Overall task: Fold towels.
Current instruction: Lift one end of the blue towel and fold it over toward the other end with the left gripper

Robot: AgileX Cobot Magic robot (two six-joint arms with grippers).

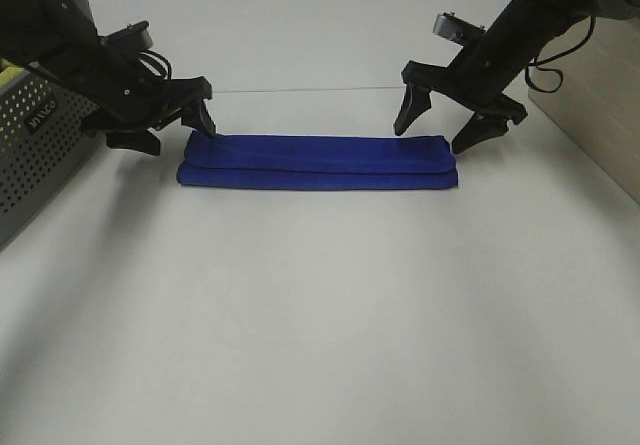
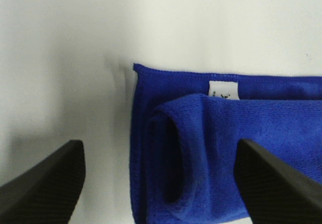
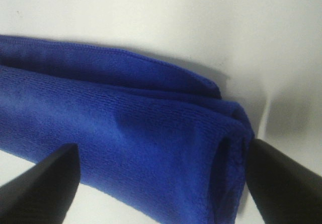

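Note:
The royal-blue towel (image 1: pixel 318 162) lies on the white table, folded lengthwise into a long narrow strip with its layers stacked. My left gripper (image 1: pixel 172 133) is open and empty at the strip's left end, just above the table. In the left wrist view the towel (image 2: pixel 211 153) shows its rolled fold and small white tag (image 2: pixel 222 89) between the open fingers (image 2: pixel 45 189). My right gripper (image 1: pixel 432 135) is open and empty over the strip's right end. In the right wrist view the towel's end (image 3: pixel 126 133) sits between the open fingers (image 3: pixel 282 178).
A grey perforated basket (image 1: pixel 35 145) stands at the left edge, with a bit of yellow-green (image 1: pixel 8 65) showing in it. A wooden panel (image 1: pixel 600 105) stands at the right. The white table (image 1: pixel 320 315) stretches bare in front of the towel.

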